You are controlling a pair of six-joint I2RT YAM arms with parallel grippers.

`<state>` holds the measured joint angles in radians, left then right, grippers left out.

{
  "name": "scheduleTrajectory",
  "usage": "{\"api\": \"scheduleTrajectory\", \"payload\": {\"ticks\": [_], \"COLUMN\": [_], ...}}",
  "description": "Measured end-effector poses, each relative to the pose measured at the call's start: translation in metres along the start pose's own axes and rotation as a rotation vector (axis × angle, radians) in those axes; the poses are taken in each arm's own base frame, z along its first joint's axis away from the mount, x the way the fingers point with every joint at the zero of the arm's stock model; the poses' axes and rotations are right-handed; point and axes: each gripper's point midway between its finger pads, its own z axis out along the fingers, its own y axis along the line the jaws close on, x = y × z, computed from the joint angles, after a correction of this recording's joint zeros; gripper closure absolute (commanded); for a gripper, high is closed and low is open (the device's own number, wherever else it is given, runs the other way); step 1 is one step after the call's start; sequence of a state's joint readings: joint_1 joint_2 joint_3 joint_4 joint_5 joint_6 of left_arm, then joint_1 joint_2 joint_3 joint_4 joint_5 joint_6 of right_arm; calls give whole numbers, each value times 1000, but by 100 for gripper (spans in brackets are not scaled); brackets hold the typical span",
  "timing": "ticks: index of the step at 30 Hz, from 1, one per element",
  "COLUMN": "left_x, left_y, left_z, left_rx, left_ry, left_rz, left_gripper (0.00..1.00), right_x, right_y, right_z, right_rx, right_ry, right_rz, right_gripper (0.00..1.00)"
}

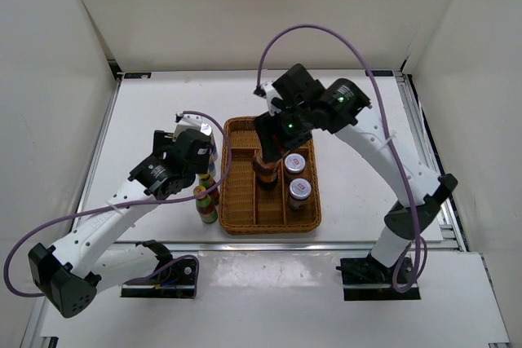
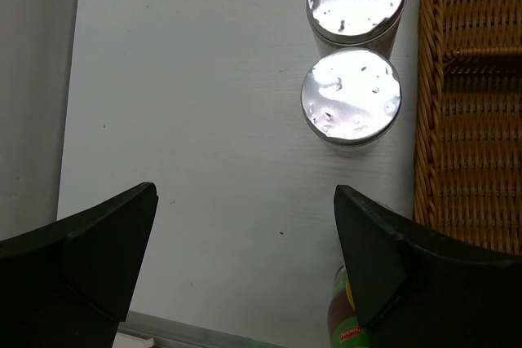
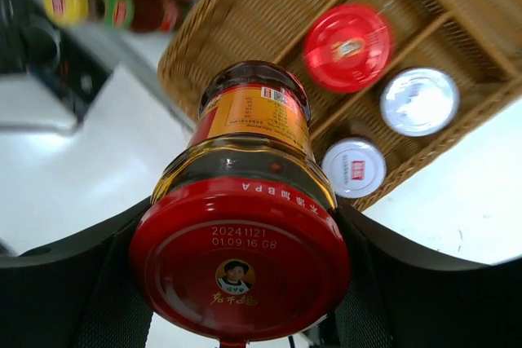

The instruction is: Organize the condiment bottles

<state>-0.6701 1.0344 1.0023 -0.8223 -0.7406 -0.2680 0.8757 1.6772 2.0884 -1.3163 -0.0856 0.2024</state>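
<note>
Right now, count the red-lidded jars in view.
2 red-lidded jars. One is clamped in the right gripper over the tray. The other stands in the tray, one compartment over from the two grey-lidded jars. More may be hidden under the arms.

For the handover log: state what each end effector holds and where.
The right end effector grips the red-lidded jar by its lid; left end effector holds nothing.

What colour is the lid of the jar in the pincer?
Red lid on the jar, clearest in right wrist view.
</note>
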Motion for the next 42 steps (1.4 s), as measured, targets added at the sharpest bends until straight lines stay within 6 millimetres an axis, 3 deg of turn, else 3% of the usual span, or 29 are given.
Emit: {"api": "scheduleTrajectory", "payload": {"ticks": [8, 12, 21, 28, 32, 35, 36, 37, 39, 42], "left_x": [-1, -2, -14, -33, -38, -41, -42, -43, -46, -49], "left_y": [2, 4, 6, 9, 8, 8, 8, 9, 9, 10], "left_z": [0, 0, -2, -8, -8, -9, -9, -10, -11, -12], "left_rx": [-10, -23, -36, -39, -39, -40, -39, -39, -38, -38], "left_ry": [-6, -9, -26, -66, -74, -75, -78, -81, -87, -92], "left_rz": [4, 11, 14, -13, -19, -15, -17, -19, -23, -27], "left_gripper": [0, 0, 0, 0, 0, 0, 0, 0, 0, 0], "right_x": [26, 35, 82, 94, 104, 111, 113, 114, 112, 108], "right_y": [12, 7, -12, -24, -30, -32, -33, -33, -33, -30], "right_z": [30, 45, 105, 135, 149, 157, 158, 159, 160, 161], "right_rx": [-73, -67, -23, 28, 59, 64, 63, 62, 59, 49], "right_ry": [153, 188, 327, 319, 321, 328, 331, 331, 323, 305], "right_rz": [-129, -167, -226, -266, -303, -323, -329, -333, -340, -347], "right_gripper": [100, 100, 100, 100, 93, 81, 73, 43, 19, 11]}}
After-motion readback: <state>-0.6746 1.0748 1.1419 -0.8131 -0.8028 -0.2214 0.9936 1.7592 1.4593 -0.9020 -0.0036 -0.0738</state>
